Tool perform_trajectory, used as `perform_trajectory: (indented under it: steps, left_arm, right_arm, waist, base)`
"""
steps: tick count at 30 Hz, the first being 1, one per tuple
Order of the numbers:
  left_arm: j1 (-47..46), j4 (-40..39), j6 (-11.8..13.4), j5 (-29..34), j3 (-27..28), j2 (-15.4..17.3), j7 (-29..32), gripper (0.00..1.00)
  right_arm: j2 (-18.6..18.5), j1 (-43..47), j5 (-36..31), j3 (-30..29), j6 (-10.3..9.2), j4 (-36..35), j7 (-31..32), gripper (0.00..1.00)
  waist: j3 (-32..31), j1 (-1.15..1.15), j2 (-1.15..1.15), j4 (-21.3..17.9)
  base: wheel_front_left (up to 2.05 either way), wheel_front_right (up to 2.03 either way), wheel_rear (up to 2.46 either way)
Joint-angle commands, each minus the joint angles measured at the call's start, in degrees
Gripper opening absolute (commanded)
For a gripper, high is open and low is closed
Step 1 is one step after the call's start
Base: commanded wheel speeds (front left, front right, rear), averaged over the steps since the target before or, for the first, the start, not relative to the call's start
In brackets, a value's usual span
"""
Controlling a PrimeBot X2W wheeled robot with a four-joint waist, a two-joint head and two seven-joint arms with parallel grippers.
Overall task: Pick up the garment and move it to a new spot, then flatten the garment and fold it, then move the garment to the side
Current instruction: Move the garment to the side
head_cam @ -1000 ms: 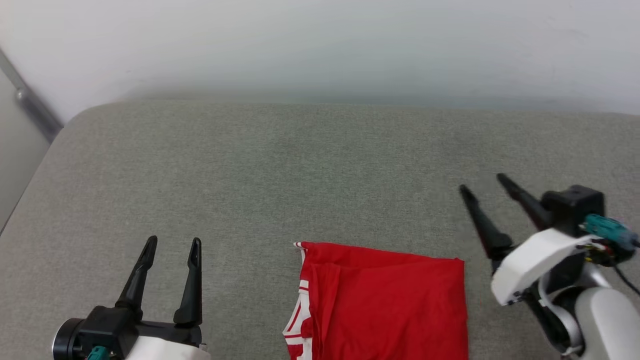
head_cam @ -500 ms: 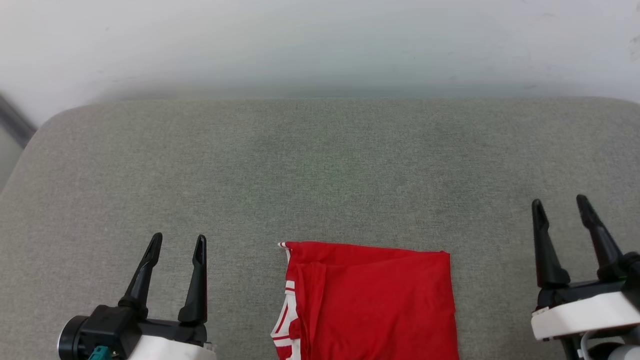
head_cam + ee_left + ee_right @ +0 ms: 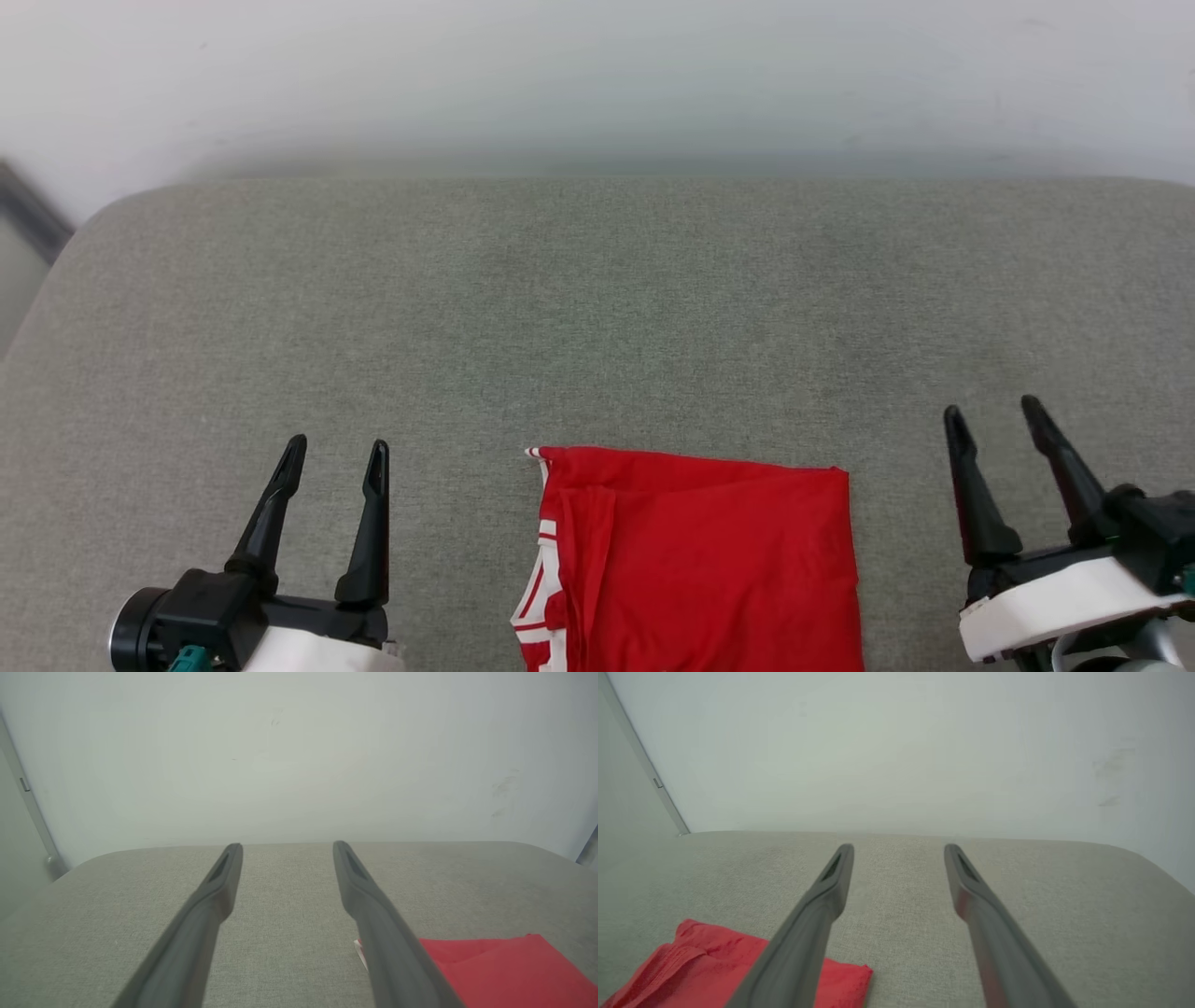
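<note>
Head view shows garment [image 3: 709, 560] striped trim [image 3: 541, 597]; right wrist view plain red folds. Woven grey cushion [image 3: 597, 308]. Left gripper [image 3: 338, 444], right gripper [image 3: 991, 408] released.

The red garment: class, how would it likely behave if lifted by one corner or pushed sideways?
The garment is thin folded cloth, so it would probably droop and unfold. Pushed across the woven grey surface, it would likely bunch rather than slide.

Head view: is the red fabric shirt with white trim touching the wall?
No, a wide stretch of grey cushion separates the red shirt from the white wall.
</note>
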Motion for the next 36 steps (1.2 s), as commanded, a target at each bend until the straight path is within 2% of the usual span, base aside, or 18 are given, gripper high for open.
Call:
perform_trajectory:
  steps: [1, 3, 12, 18, 24, 32, 33, 34, 36]
  left_arm:
    - [-0.4, -0.2, 0.0, 0.0, -0.1, 0.1, -0.1, 1.0]
    - [-0.5, 0.0, 0.0, 0.0, -0.1, 0.0, -0.1, 1.0]
    - [-1.2, 1.3, 0.0, -0.4, 0.0, 1.2, -0.1, 1.0]
    - [-2.7, 1.9, 0.0, -0.3, -0.8, 1.5, -0.1, 1.0]
    - [-3.7, 2.5, 0.0, 0.0, -2.2, 1.8, -0.1, 1.0]
    - [-4.8, 2.6, 0.0, 0.2, -2.9, 2.0, -0.1, 1.0]
    - [-4.9, 2.6, 0.0, 0.2, -3.0, 2.0, -0.1, 1.0]
    - [-4.9, 2.6, 0.0, 0.3, -3.1, 2.0, -0.1, 1.0]
    - [-4.8, 2.8, 0.0, 0.7, -3.5, 2.3, -0.1, 1.0]
  right_arm:
    - [-0.6, 0.6, 0.2, 0.3, -0.02, -0.1, 0.5, 1.0]
    - [-0.9, 1.1, 1.5, 1.0, -0.02, 0.1, 3.5, 1.0]
    - [-5.1, 2.4, 7.9, 5.5, -0.01, 0.7, 25.4, 1.0]
    - [-3.3, 1.2, 10.2, 5.4, -0.01, 2.4, 35.5, 1.0]
    - [-1.2, -0.3, 10.0, 5.2, -0.01, 5.6, 41.3, 1.0]
    - [1.7, -1.7, 9.3, 7.6, 0.01, 12.1, 44.1, 1.0]
    - [1.6, -1.9, 9.2, 8.4, 0.07, 12.9, 44.0, 0.42]
    - [1.3, -2.1, 9.0, 9.2, 0.07, 13.8, 43.8, 0.0]
    - [0.5, -2.5, 8.3, 10.7, 0.07, 14.9, 42.8, 0.0]
  waist:
    - [0.2, 0.0, 0.0, 0.2]
    - [0.4, 0.0, 0.0, 0.4]
    - [2.9, 0.0, 0.0, 2.1]
    - [4.7, 0.0, 0.0, 3.8]
    - [6.2, 0.0, 0.0, 5.8]
    - [7.0, 0.0, 0.0, 7.4]
    - [7.0, 0.0, 0.0, 7.5]
    - [7.0, 0.0, 0.0, 7.6]
    - [6.5, 0.0, 0.0, 7.6]
  base:
    - [0.0, 0.0, 0.0]
    - [0.0, 0.0, 0.0]
    - [0.0, 0.0, 0.0]
    - [0.0, 0.0, 0.0]
    - [0.0, 0.0, 0.0]
    - [0.0, 0.0, 0.0]
    - [0.0, 0.0, 0.0]
    - [0.0, 0.0, 0.0]
    - [0.0, 0.0, 0.0]
